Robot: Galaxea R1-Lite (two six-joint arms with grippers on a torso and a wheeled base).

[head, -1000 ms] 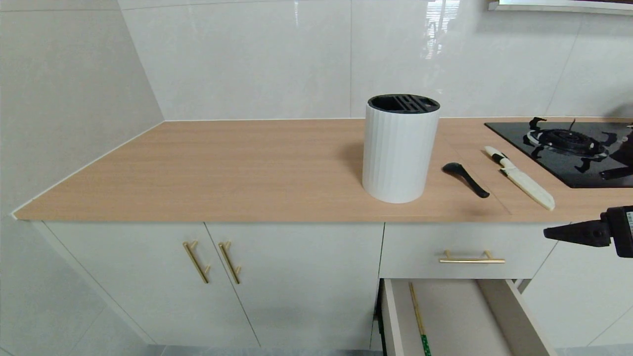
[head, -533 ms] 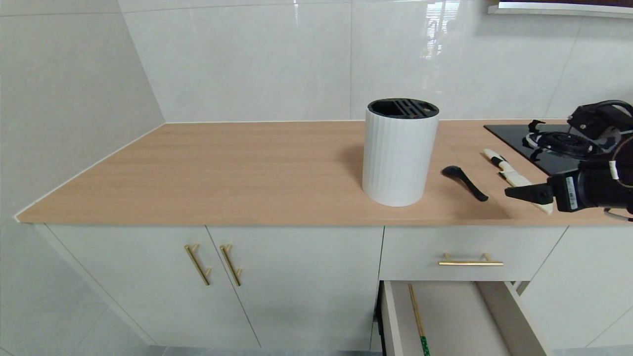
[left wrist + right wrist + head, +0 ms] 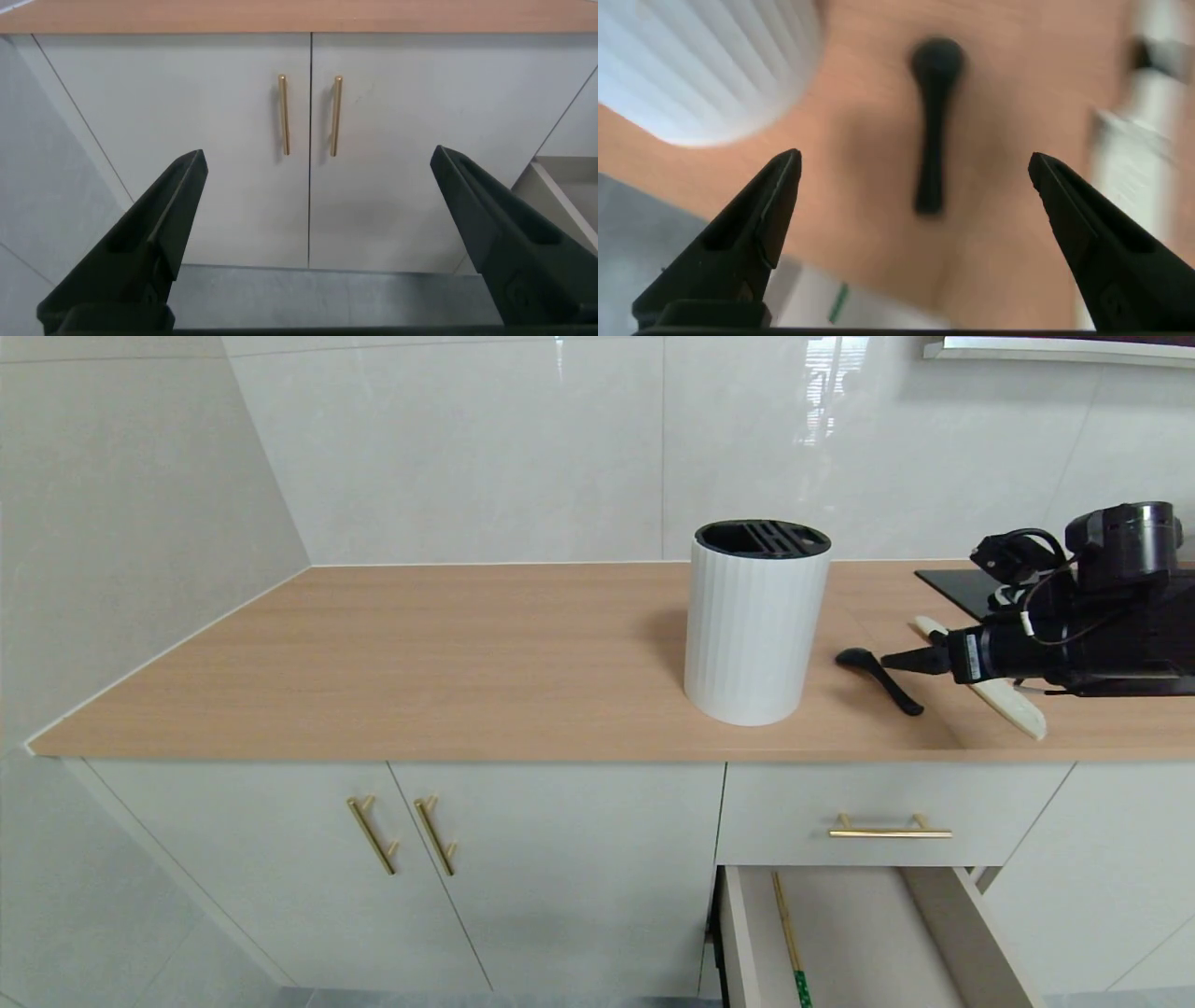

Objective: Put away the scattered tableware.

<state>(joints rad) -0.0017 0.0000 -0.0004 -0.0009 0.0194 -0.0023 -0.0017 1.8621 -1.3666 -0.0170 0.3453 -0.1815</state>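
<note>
A black spoon [image 3: 878,678] lies on the wooden counter just right of the white ribbed utensil holder [image 3: 754,619]. A white knife [image 3: 1010,702] lies farther right, partly hidden by my right arm. My right gripper [image 3: 904,661] hovers over the counter beside the spoon's handle, open; in the right wrist view the black spoon [image 3: 932,121] sits between its spread fingers [image 3: 738,243], with the holder [image 3: 701,65] to one side. My left gripper [image 3: 318,233] is open, low in front of the cabinet doors [image 3: 308,140]. A pair of chopsticks [image 3: 789,933] lies in the open drawer [image 3: 971,933].
A black gas hob [image 3: 952,586] sits at the counter's back right, mostly behind my right arm. The tiled wall closes off the back and left. The counter's left half [image 3: 420,653] is bare wood. A shut drawer with a gold handle [image 3: 890,829] is above the open one.
My right arm has swung left over the counter, now above the knife with its tip near the spoon.
</note>
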